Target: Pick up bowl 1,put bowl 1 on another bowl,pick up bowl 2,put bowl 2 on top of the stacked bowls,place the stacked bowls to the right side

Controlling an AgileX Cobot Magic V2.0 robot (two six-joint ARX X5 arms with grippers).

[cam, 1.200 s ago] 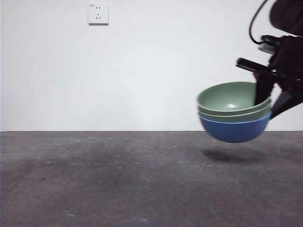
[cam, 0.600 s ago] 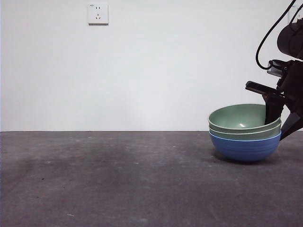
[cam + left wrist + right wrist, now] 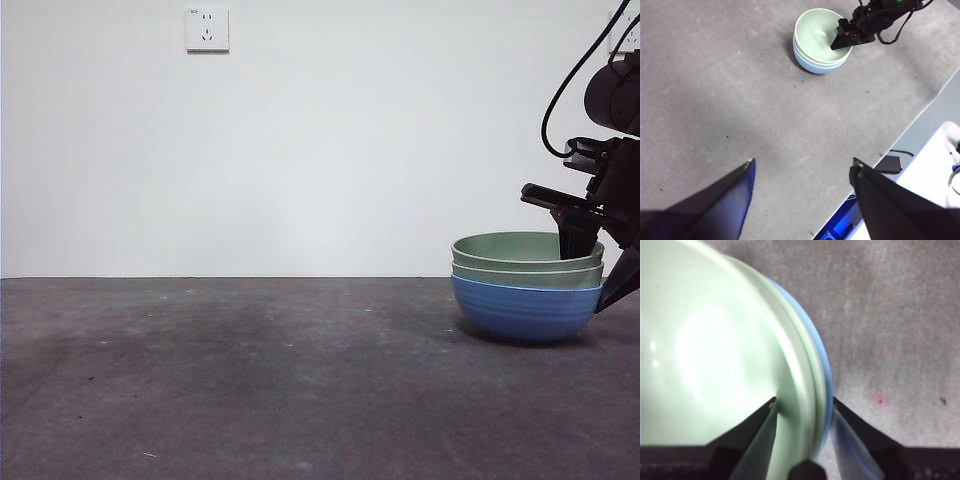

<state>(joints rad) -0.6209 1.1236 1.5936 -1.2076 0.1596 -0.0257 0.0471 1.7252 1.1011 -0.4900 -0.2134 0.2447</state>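
Observation:
The stacked bowls point(image 3: 525, 310) rest level on the table at the far right: the blue bowl point(image 3: 520, 315) at the bottom, two pale green bowls point(image 3: 510, 246) nested in it. My right gripper point(image 3: 592, 275) straddles the stack's right rim, one jaw inside the top green bowl and one against the blue outside, now part open. The right wrist view shows the rim point(image 3: 812, 390) between that gripper's jaws. My left gripper point(image 3: 801, 162) hangs open high above the table, far from the stack point(image 3: 815, 37), holding nothing.
A white wall socket point(image 3: 207, 28) sits high on the back wall. The left wrist view shows the table's edge point(image 3: 920, 107) past the bowls, with a black box and cable point(image 3: 888, 162) and white equipment point(image 3: 940, 165) beyond it.
The right gripper carried the stack down and a little to the right. It hung tilted in the air a second ago and now sits level on the table.

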